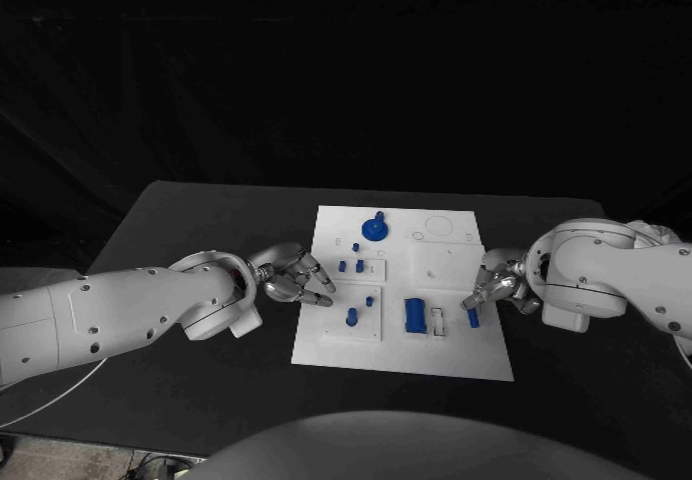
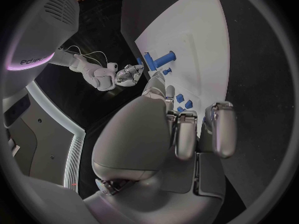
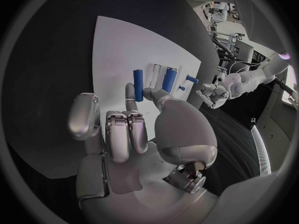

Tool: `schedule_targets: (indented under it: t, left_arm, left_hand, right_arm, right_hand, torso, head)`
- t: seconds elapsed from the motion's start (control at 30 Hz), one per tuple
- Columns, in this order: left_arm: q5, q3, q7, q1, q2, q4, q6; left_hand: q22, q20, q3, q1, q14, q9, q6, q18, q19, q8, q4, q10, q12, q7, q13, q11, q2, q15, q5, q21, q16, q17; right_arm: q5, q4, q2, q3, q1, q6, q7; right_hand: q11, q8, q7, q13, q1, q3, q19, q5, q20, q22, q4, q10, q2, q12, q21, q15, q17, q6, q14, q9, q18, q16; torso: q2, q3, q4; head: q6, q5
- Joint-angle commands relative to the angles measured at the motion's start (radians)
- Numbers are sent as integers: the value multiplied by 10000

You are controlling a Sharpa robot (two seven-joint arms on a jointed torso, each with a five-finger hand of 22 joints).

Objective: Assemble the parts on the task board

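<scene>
The board [image 1: 411,350] lies in the middle of the black table [image 1: 188,220], a white plate with its long side running away from me. My left hand [image 1: 296,277] hovers at the board's left edge, fingers spread and partly curled over the table, with nothing between them; its fingertips [image 1: 320,297] reach in over the board, past its rim. My right hand [image 1: 495,287] sits at the board's right edge, most fingers curled in. In the right wrist view, its thumb and one finger [image 3: 130,95] close on the near end of a small blue bar [image 3: 138,78], which is held up above the board; I take this as a pinch, though the contact is hard to see. In the head view this bar [image 1: 472,317] is just beside my right hand.

Other blue parts on the board: a round knob [image 1: 374,229] near the far end; two small pegs [image 1: 351,266] near the left edge, close to my left hand; a short peg [image 1: 352,316] on a raised white square; and a larger block [image 1: 415,315] near the middle, with a white slot [image 1: 437,321] just beside it. In the left wrist view, a long blue piece [image 2: 161,60] stands out beyond my fingers, with my right hand [image 2: 127,76] next to it.
</scene>
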Motion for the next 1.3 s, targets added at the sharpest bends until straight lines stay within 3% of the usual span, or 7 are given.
schedule_targets:
  t: [0.03, 0.27, 0.57, 1.3]
  left_arm:
    - [54, 5, -8, -2, 22, 16, 159]
    - [54, 5, 0, -7, 67, -5, 187]
    - [54, 5, -32, -9, 48, 19, 224]
    - [54, 5, -61, -11, 61, 6, 283]
  left_hand:
    - [2152, -63, -53, -23, 1054, -13, -21, 134, 7, 43, -6, 201, -37, -10, -26, -78, 73, -89, 66, 19, 25, 2628]
    - [2152, -63, -53, -23, 1054, -13, -21, 134, 7, 43, -6, 201, -37, -10, -26, -78, 73, -89, 66, 19, 25, 2628]
    - [2152, -63, -53, -23, 1054, -13, -21, 134, 7, 43, -6, 201, -37, -10, -26, -78, 73, -89, 66, 19, 25, 2628]
    - [2149, -64, -69, -39, 1054, -15, -33, 136, -1, 44, -5, 192, -46, -7, -37, -76, 69, -88, 85, 11, 25, 2628]
  right_arm:
    - [513, -53, 129, -5, 7, 145, -49]
    - [830, -268, 491, -6, -57, 68, -44]
    - [1136, -656, 995, -6, -338, 74, -23]
    - [1336, -842, 1196, -6, -477, -119, 14]
  right_hand:
    - [-33, 33, -34, 2634, -113, 793, 18, -33, -52, 1433, -740, 1054, 10, 38, -37, -4, 2628, -38, 1044, 13, 208, 34]
    - [-30, 30, -31, 2634, -148, 819, 23, -67, -52, 1436, -748, 1054, 17, 38, -30, -3, 2628, -55, 1044, 19, 205, 34]
    - [-28, 27, -28, 2634, -168, 857, -1, -82, -51, 1418, -758, 1054, 41, 38, -97, -1, 2628, -73, 1044, 26, 217, 34]
    - [8, 16, 10, 2634, -515, 948, -45, -241, -29, 1387, -691, 1054, 104, 38, -233, 29, 2628, -162, 1044, 66, 236, 34]
  torso:
    - [-1, -1, -7]
    - [6, -1, -5]
    - [9, 0, -1]
    - [6, -2, 0]
  head:
    - [-1, -20]
    - [-1, -48]
    - [-1, -8]
    - [-1, -28]
